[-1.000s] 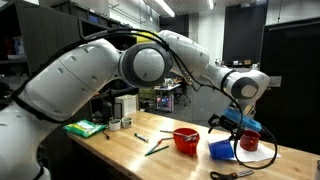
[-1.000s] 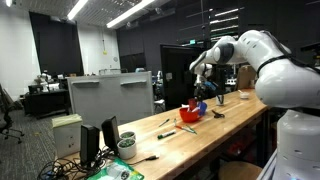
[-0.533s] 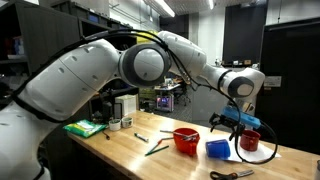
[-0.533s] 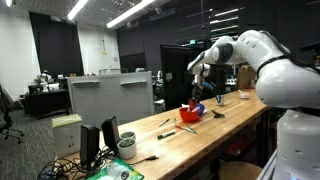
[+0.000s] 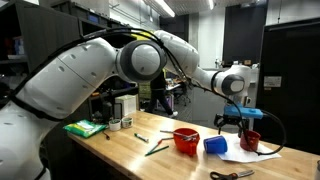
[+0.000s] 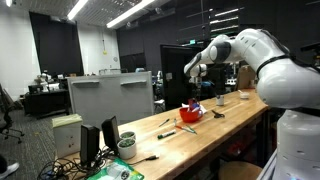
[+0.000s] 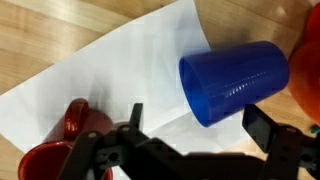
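Arm has lifted away; the gripper [image 5: 231, 122] hangs with jaws spread wide, gripping nothing; the blue cup [image 7: 232, 80] lies on its side just below it on the white paper [image 7: 110, 70]; a red cup [image 5: 249, 141] sits beside, perhaps touching the sheet; the blue cup looks released.

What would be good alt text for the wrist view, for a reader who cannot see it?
A blue plastic cup lies on its side on a white sheet of paper on a wooden table, above the open, empty black pincer. A red mug sits in the picture's lower left corner.
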Robot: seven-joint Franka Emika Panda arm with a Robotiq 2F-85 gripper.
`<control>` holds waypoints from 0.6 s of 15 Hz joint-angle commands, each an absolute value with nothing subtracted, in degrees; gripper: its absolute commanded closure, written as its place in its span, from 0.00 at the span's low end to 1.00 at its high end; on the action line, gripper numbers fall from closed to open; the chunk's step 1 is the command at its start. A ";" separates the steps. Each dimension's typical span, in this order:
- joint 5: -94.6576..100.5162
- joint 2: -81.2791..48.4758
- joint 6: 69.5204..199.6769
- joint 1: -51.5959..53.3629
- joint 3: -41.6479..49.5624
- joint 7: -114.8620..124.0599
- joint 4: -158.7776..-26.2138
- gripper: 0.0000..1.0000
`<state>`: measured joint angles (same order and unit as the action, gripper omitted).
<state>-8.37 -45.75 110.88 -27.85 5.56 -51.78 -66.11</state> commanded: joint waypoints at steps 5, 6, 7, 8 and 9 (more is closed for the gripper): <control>-0.04 -39.11 119.09 -25.39 5.68 -62.31 -76.28 0.00; 0.42 -38.56 119.34 -25.47 5.36 -64.53 -76.86 0.00; 0.96 -38.03 119.48 -25.60 4.98 -67.36 -77.46 0.00; 1.45 -37.42 119.61 -25.62 4.76 -69.85 -78.01 0.00; 1.83 -36.81 119.43 -25.72 4.41 -72.86 -78.45 0.00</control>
<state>-0.22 -41.38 118.22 -25.81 5.26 -65.92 -73.30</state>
